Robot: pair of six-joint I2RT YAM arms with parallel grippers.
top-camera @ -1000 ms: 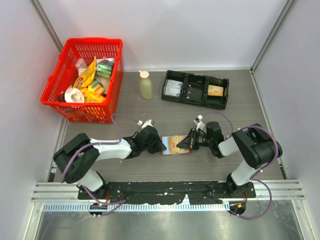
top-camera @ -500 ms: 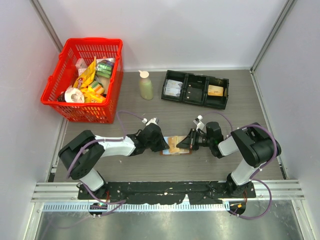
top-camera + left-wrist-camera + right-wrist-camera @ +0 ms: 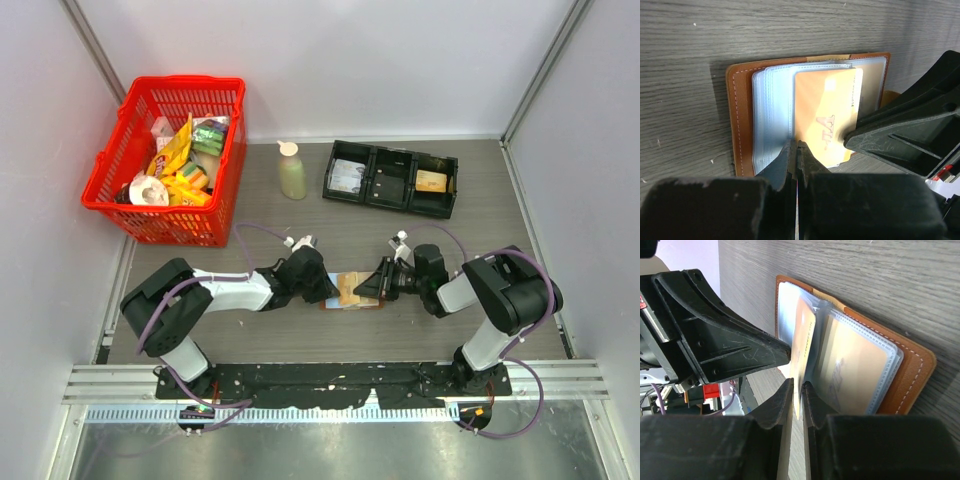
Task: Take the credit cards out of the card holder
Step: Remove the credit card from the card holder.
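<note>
While our left claw (image 3: pixel 796 149) pinches the open card holder (image 3: pixel 741 115) at one edge, our right claw (image 3: pixel 798 390) is slightly open around the edge of an orange credit card (image 3: pixel 803 340). The card holder lies on the worktop (image 3: pixel 685 45).

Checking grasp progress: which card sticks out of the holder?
The orange-yellow card, its edge between the slightly open fingers of the right claw. The tan card beside it lies flat, tucked inside the card holder.

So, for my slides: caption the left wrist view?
Left tool closed at an open brown leather card holder; orange-yellow credit card exposed.
</note>
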